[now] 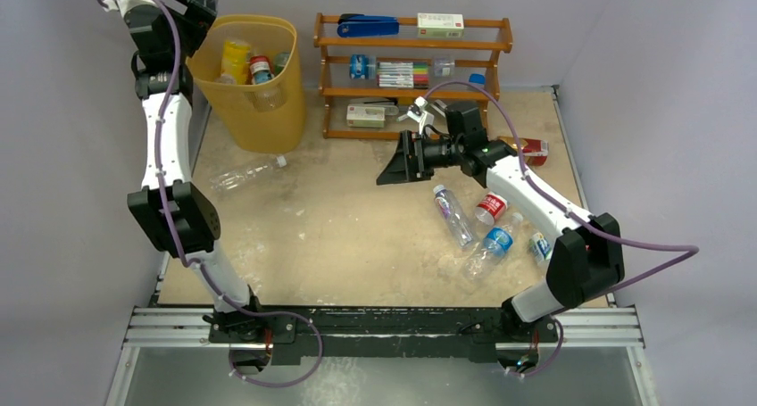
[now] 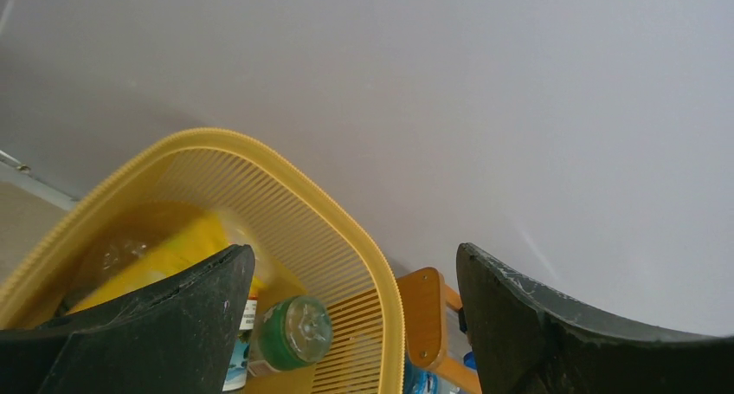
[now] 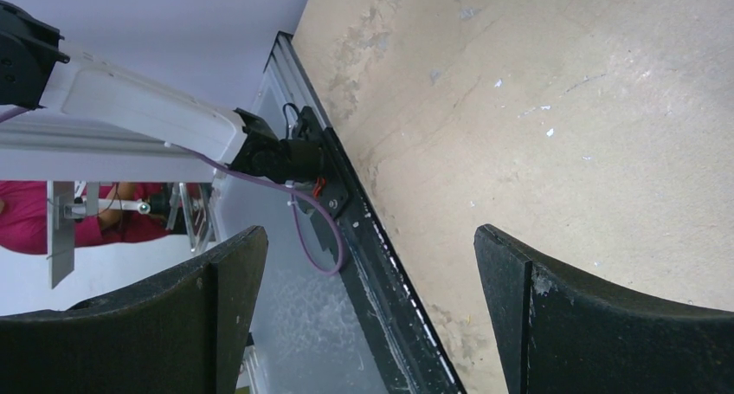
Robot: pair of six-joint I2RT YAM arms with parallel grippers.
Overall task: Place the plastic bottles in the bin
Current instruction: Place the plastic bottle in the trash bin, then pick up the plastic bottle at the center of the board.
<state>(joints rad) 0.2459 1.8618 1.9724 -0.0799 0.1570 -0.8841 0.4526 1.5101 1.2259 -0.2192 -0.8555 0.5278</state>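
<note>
The yellow bin (image 1: pixel 268 125) stands at the back left and holds several plastic bottles, among them a yellow one (image 1: pixel 237 60) and a red-capped one (image 1: pixel 261 67). My left gripper (image 1: pixel 192 9) hangs open over the bin's left rim with nothing between its fingers. In the left wrist view that gripper (image 2: pixel 355 255) looks down past the rim (image 2: pixel 260 151) at a green bottle (image 2: pixel 294 332) and a blurred yellow bottle (image 2: pixel 173 255). A clear bottle (image 1: pixel 245 176) lies on the table near the bin. My right gripper (image 1: pixel 393 161) is open and empty at mid-table. Right of it lie several bottles (image 1: pixel 453 214) (image 1: pixel 490 208) (image 1: pixel 495 244).
A brown wooden shelf rack (image 1: pixel 411 67) with a blue stapler, boxes and pens stands behind the right gripper, close to the bin. A red box (image 1: pixel 534 147) lies at the right edge. The right wrist view shows the table (image 3: pixel 563 108) and my left arm's base (image 3: pixel 286 156).
</note>
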